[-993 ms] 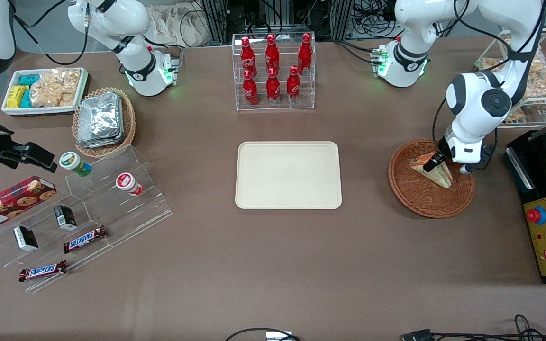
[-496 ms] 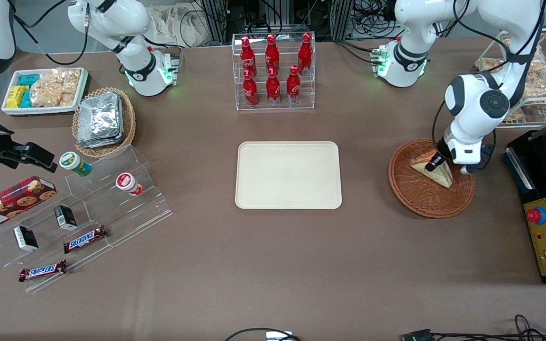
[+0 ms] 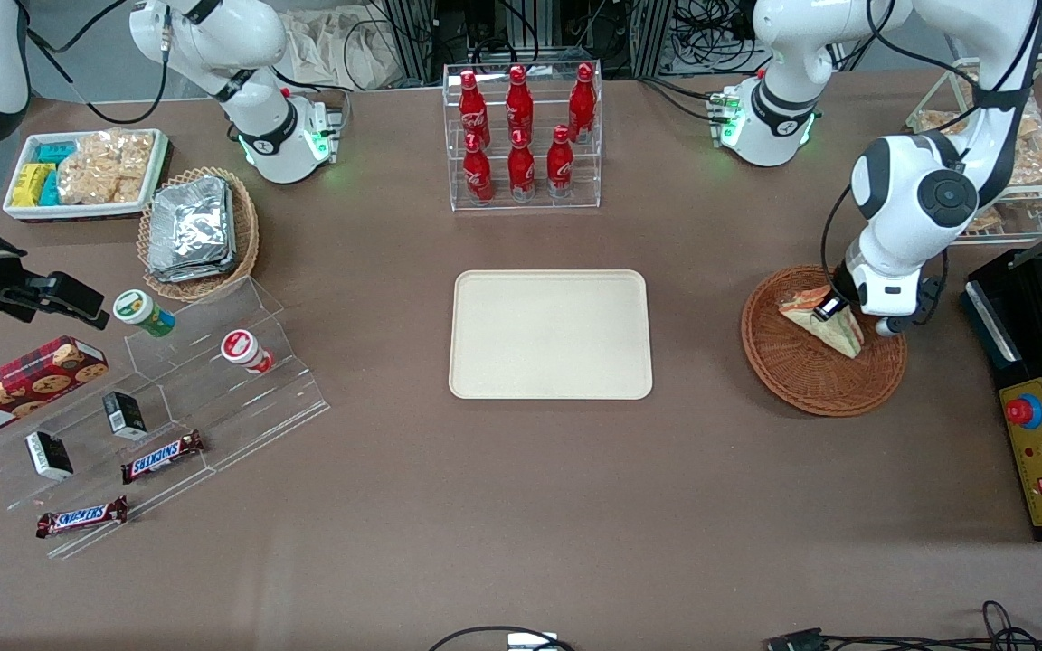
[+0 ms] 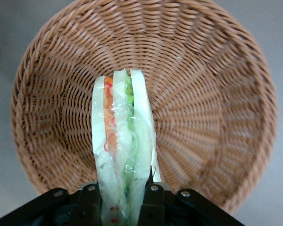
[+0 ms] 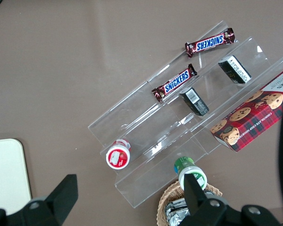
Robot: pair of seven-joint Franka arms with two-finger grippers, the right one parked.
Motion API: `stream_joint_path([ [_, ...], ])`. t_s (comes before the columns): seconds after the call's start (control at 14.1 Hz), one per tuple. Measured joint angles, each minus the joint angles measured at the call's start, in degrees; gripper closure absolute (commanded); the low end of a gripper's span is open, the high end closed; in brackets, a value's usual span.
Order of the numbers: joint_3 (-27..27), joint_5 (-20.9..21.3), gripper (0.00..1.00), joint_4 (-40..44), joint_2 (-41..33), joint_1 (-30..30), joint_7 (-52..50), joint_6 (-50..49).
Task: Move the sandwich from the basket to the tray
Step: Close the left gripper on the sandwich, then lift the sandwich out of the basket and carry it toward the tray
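The sandwich (image 3: 824,321), a wedge of pale bread with green, orange and red filling, is in the reddish-brown woven basket (image 3: 810,375) toward the working arm's end of the table. In the left wrist view the sandwich (image 4: 120,141) stands on edge over the basket (image 4: 212,117), with a black finger (image 4: 151,200) pressed on each flat side. My left gripper (image 3: 830,310) (image 4: 122,207) is shut on the sandwich, low over the basket. The cream-beige tray (image 3: 550,334) lies at mid-table and holds nothing.
An acrylic rack of red cola bottles (image 3: 521,136) stands farther from the front camera than the tray. A black control box (image 3: 1041,425) lies beside the basket. A clear stepped stand with snack bars (image 3: 159,407), a foil-packet basket (image 3: 195,231) and a white snack dish (image 3: 82,172) lie toward the parked arm's end.
The gripper and the sandwich have shifted slightly away from the front camera and a little upward within the basket. Nothing else has moved.
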Motion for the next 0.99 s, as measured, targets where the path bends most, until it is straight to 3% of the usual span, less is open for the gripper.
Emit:
stream_joint_path([
  [0.5,-8.40,0.26,0.72,13.21,-4.14,-0.28,9.15,-17.85],
  [0.99,-18.36,0.45,0.72,18.11,-2.80,-0.46,19.03,-19.16],
])
